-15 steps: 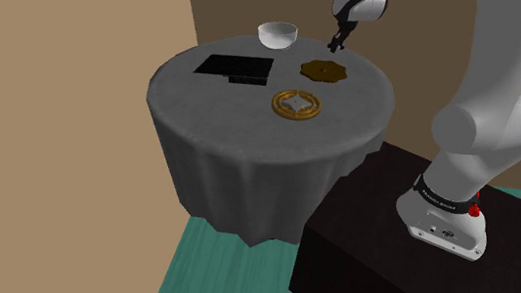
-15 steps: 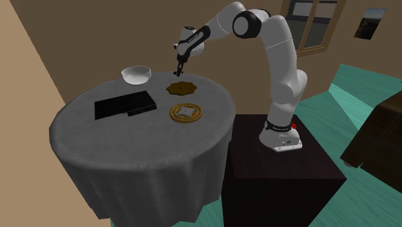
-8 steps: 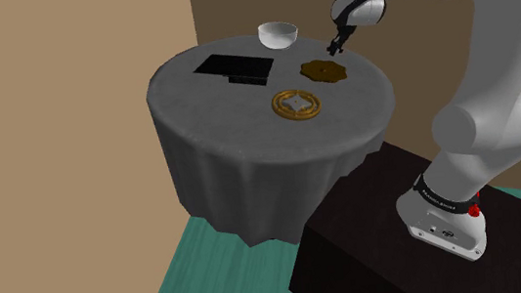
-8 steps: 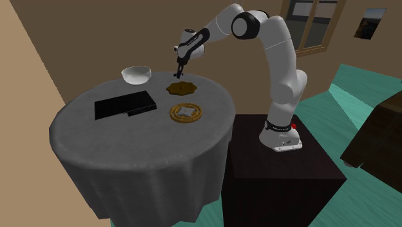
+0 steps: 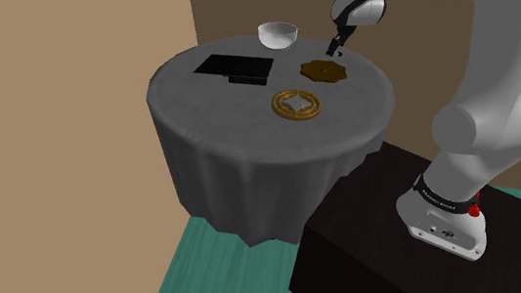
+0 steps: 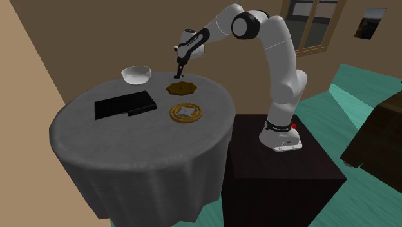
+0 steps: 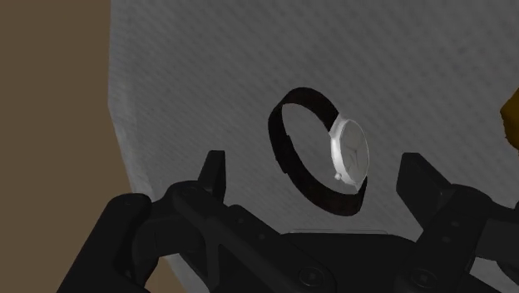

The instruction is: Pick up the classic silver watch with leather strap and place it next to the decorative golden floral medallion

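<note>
over the last second the gripper (image 5: 337,45) has been eased slightly lower and nearer the table's (image 5: 245,108) far edge, while nothing on the table has been shifted. this is read as the last part of the approach: the watch has not yet been grasped or lifted.

in the wrist view the gripper (image 7: 316,166) is seen spread wide, with the watch (image 7: 349,154) between its fingers (image 7: 215,166) but touched by neither. the watch is set on the grey cloth close to the table's edge by the wall, with the scalloped gold medallion (image 5: 322,68) just beside it toward the table's middle. in the second exterior view the gripper (image 6: 181,68) is held above that edge.

the watch appears to be stood on its side, its dark strap closed in an oval loop. the silver face is turned toward the medallion (image 7: 509,116) and toward one finger. the loop's long axis is laid nearly crosswise to the line between the fingers, so a closing would probably be taken across the short width, face against strap.
</note>
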`<move>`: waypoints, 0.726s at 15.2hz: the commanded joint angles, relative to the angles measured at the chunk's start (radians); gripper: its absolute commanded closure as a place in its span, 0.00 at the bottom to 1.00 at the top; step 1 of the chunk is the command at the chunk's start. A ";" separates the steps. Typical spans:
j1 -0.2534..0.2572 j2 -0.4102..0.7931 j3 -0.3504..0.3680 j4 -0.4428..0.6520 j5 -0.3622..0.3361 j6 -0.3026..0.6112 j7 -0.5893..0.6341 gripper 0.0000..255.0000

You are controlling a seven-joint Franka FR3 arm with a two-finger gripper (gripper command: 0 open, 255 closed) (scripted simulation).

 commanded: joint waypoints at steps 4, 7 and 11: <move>0.002 -0.092 -0.004 -0.048 -0.004 -0.045 0.002 0.00; 0.003 -0.116 -0.005 -0.058 -0.006 -0.058 0.003 0.00; 0.003 -0.116 -0.004 -0.058 -0.006 -0.058 0.003 0.00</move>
